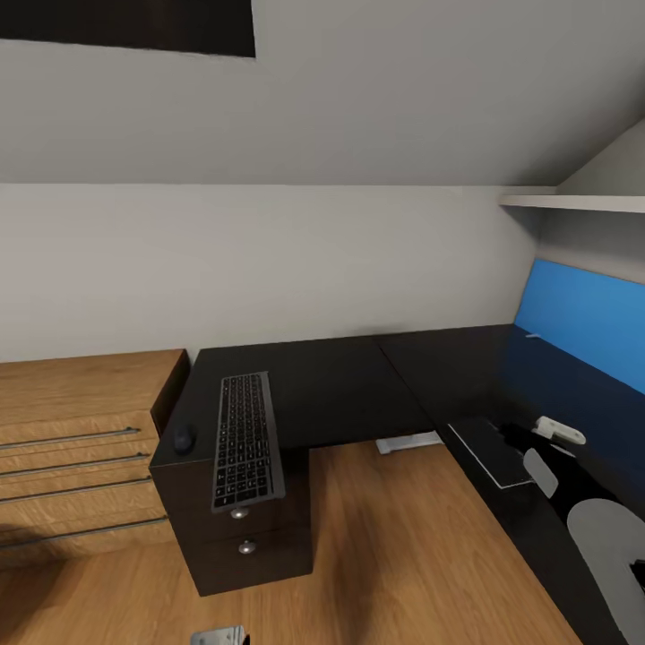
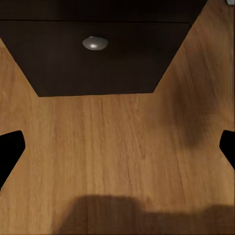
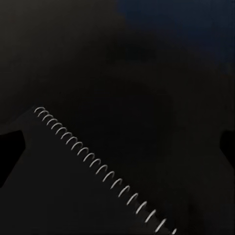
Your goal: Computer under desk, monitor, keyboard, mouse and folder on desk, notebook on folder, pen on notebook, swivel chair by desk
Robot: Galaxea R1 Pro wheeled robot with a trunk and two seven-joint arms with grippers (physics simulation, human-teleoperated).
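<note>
The desk (image 1: 340, 385) is L-shaped with a glossy black top. The keyboard (image 1: 244, 439) lies lengthwise on its left end, above the drawer unit (image 1: 255, 537). The mouse (image 1: 184, 437) sits just left of the keyboard, near the desk's edge. On the right wing lies the notebook (image 1: 491, 451), a dark slab with pale edges; its spiral binding (image 3: 98, 169) crosses the right wrist view. My right gripper (image 3: 117, 147) hovers open above the notebook (image 3: 58, 196). A thin white pen (image 1: 532, 337) rests far back by the blue panel. My left gripper (image 2: 117, 152) hangs open over the wood floor, facing a drawer knob (image 2: 95, 43).
A light wooden dresser (image 1: 76, 439) stands against the desk's left end. A blue wall panel (image 1: 582, 313) runs behind the right wing, with a white shelf (image 1: 573, 202) above it. My grey right arm (image 1: 609, 537) reaches over the desk's near right part. Wood floor (image 1: 403, 555) fills the desk's inner corner.
</note>
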